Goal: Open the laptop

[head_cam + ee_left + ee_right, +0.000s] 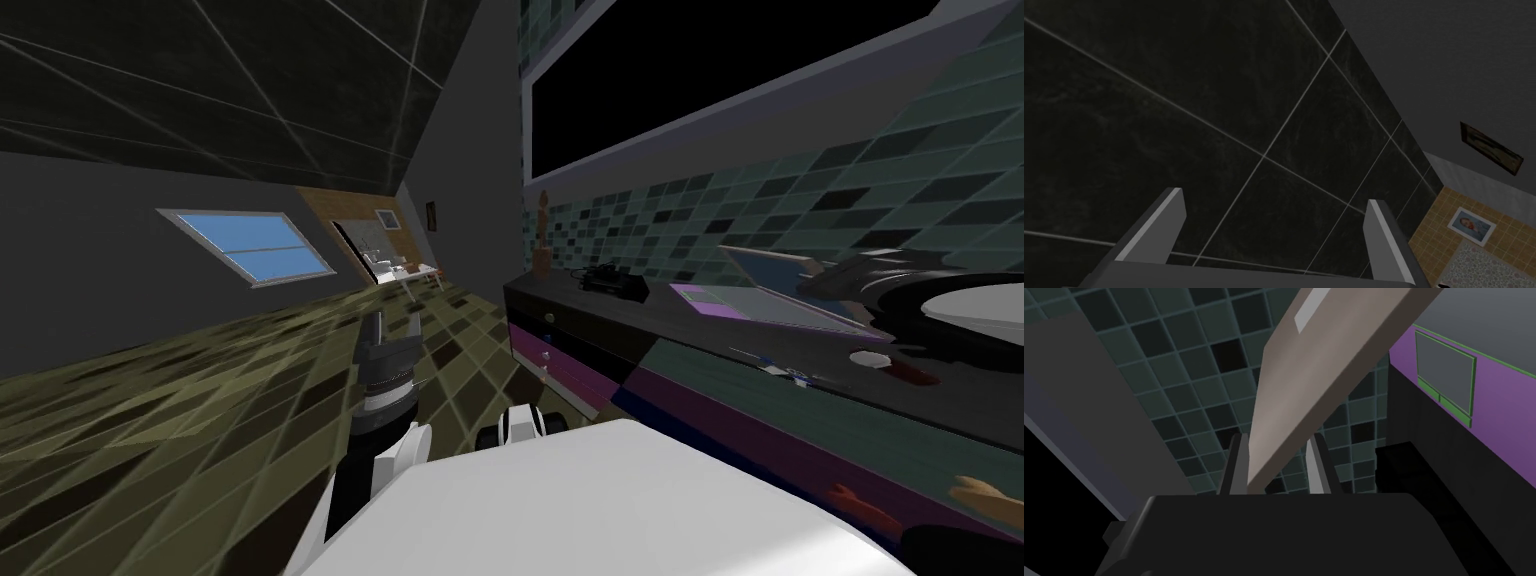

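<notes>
A: The grey-beige flat laptop lid point(1324, 363): smooth, matt, faint streaky sheen; metal or plastic, cannot tell.
B: Purple laptop base point(1499, 408): flat matt; its grey green-edged touchpad point(1444, 373) likewise.
A: Dark green mosaic wall tiles point(1189, 373) behind it: smooth faces, pale grout, little gloss.
B: Olive chequered floor tiles point(200, 400), left: mottled, matt. Slender brown figurine point(542, 225), far end of the dark countertop point(600, 305) on the right: looks wooden.
A: Thin light grey blade fingers point(1156, 227) of the left gripper point(1274, 225): smooth, matt.

LEFT ARM: raised ahead of torso, forearm upright | LEFT GRIPPER point(392, 325): pointing up, fingers point(1166, 220) spread wide apart | RIGHT ARM: extended forward to the right | RIGHT GRIPPER point(1278, 440): fingers point(1319, 465) drawn close, clamped on edge of laptop lid point(1324, 373)
</notes>
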